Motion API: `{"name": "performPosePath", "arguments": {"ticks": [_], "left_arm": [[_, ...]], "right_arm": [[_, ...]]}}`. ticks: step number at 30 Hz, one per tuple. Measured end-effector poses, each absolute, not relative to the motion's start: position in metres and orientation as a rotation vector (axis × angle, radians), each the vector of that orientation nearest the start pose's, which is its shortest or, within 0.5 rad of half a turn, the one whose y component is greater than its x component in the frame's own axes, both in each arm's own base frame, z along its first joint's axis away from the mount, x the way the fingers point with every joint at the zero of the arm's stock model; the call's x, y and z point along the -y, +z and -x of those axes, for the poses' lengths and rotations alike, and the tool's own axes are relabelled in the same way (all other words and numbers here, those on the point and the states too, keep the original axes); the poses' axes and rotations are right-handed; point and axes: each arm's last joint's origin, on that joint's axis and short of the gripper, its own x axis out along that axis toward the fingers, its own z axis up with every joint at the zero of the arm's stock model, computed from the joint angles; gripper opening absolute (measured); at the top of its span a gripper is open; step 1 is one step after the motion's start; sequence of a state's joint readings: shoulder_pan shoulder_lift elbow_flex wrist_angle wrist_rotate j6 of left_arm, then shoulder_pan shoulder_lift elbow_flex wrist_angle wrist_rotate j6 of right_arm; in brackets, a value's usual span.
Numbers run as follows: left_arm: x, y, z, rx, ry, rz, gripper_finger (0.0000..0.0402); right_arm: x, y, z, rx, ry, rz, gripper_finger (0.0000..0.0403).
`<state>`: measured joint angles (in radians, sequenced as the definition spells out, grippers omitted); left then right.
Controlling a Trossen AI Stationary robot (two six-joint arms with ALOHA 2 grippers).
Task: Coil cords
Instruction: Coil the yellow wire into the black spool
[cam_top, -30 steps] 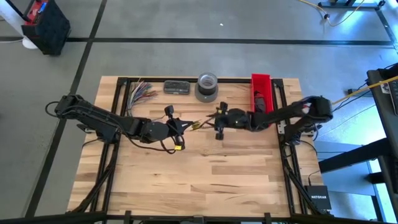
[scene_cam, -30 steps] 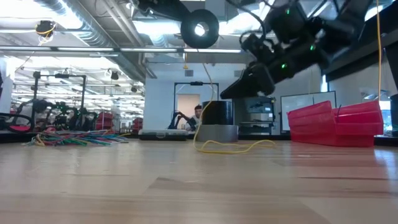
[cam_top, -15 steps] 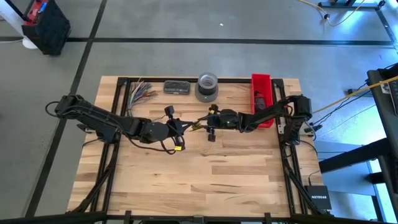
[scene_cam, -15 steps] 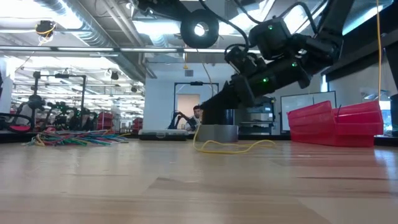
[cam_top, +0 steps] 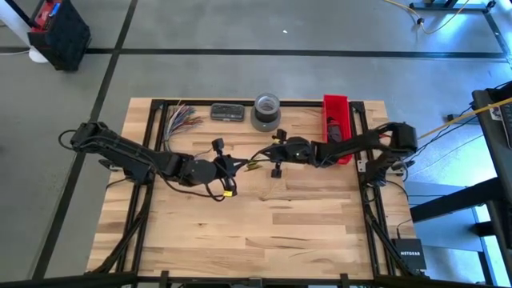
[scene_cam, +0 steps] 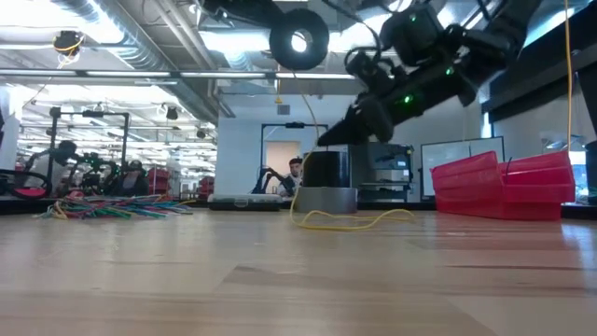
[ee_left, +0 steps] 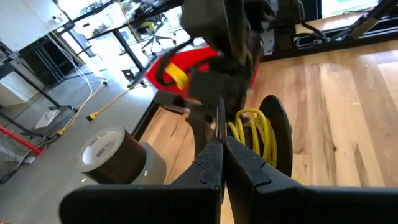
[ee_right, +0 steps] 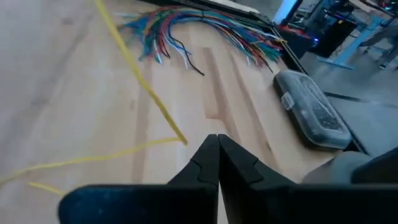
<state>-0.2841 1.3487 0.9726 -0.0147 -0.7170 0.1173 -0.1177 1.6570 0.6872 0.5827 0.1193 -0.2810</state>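
Coil [ee_left: 261,134]: yellow cord partly wound, left claw [ee_left: 222,163] clenched on it.
Right claw [ee_right: 217,163]: clenched, empty.
Left: loose cord [scene_cam: 350,220] on counter [cam_top: 264,232], 12 o'clock of centre.

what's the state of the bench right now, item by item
surface: wood table, bare at the front
job's things: yellow cord trails across the table; a coil sits by the left gripper
clutter: tape roll, red bin, wire fan, grey case along the back edge
grippers: right gripper shut, empty; left gripper shut
cables: yellow cable on the floor
surroundings: person far behind
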Motion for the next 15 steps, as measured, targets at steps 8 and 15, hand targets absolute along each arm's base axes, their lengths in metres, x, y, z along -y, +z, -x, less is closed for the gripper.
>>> {"name": "performPosePath", "arguments": {"ticks": [8, 15], "left_arm": [[0.064, 0.293, -0.288, -0.37, 0.409, -0.299, 0.0], [0.064, 0.293, -0.288, -0.37, 0.41, -0.299, 0.0]], "right_arm": [[0.039, 0.155, -0.308, -0.56, -0.154, 0.15, 0.0054], [0.038, 0.134, -0.326, -0.427, -0.061, 0.13, 0.0121]]}}
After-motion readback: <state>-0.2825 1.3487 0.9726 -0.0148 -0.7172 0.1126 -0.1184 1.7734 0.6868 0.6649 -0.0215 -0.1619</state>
